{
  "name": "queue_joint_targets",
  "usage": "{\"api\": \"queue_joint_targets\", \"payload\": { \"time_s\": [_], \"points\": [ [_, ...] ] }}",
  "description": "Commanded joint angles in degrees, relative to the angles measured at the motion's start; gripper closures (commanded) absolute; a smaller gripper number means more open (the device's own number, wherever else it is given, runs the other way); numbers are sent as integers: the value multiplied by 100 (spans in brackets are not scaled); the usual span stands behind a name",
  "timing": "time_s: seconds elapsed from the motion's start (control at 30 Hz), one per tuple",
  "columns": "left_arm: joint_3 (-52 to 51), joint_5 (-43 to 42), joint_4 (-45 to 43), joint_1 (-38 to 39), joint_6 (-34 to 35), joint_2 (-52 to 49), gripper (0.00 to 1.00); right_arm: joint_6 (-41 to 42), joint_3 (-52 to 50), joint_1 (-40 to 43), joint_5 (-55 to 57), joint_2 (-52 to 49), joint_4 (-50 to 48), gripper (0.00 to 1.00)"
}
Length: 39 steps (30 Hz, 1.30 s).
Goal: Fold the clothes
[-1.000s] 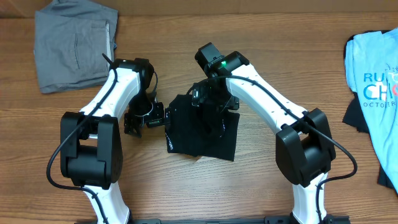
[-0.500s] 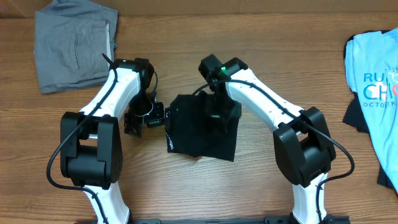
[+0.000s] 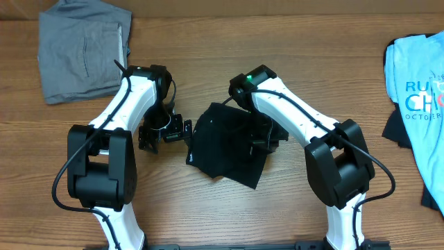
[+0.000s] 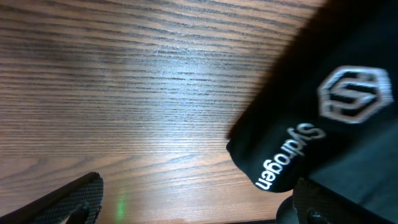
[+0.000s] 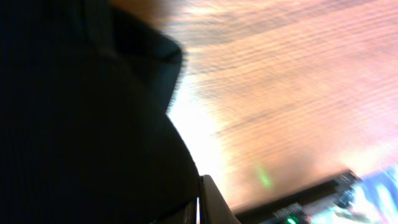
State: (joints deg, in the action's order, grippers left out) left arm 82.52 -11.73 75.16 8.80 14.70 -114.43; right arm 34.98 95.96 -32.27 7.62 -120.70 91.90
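A black garment [image 3: 223, 146] with white lettering lies rumpled on the wooden table between the two arms. In the left wrist view its lettered edge [image 4: 292, 149] lies at the right, just above the right fingertip [image 4: 317, 200]. My left gripper [image 3: 183, 130] stands open at the garment's left edge with bare wood between its fingers. My right gripper [image 3: 266, 137] is shut on the garment's right side. The right wrist view is blurred, and dark cloth [image 5: 81, 124] fills its left half against the finger [image 5: 214, 202].
A folded grey garment [image 3: 83, 48] lies at the back left. A light blue T-shirt [image 3: 420, 83] with print lies at the right edge, over a dark piece of cloth [image 3: 395, 130]. Both arm bases stand at the front edge.
My right gripper has shut on the black garment and moved right and toward the front, dragging that side so the cloth has turned and spread. The left arm has stayed in place.
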Motion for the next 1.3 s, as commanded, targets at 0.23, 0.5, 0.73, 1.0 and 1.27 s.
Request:
{"api": "queue_joint_targets", "payload": {
  "time_s": [0.23,0.5,0.73,1.0,1.27],
  "points": [
    [-35,-33,2,2,9,52,0,579,-37,20,691,177,525,71],
    [-35,-33,-2,2,9,52,0,737,-37,20,415,1305,516,48],
    [-35,-33,-9,2,9,52,0,479,-39,-153,-588,2472,-76,42],
    [-35,-33,-7,2,9,52,0,20,-682,-651,-1270,2507,-1060,43],
    [-35,-33,-4,2,9,52,0,-627,-2424,-817,-1786,2507,-2492,41]
  ]
}}
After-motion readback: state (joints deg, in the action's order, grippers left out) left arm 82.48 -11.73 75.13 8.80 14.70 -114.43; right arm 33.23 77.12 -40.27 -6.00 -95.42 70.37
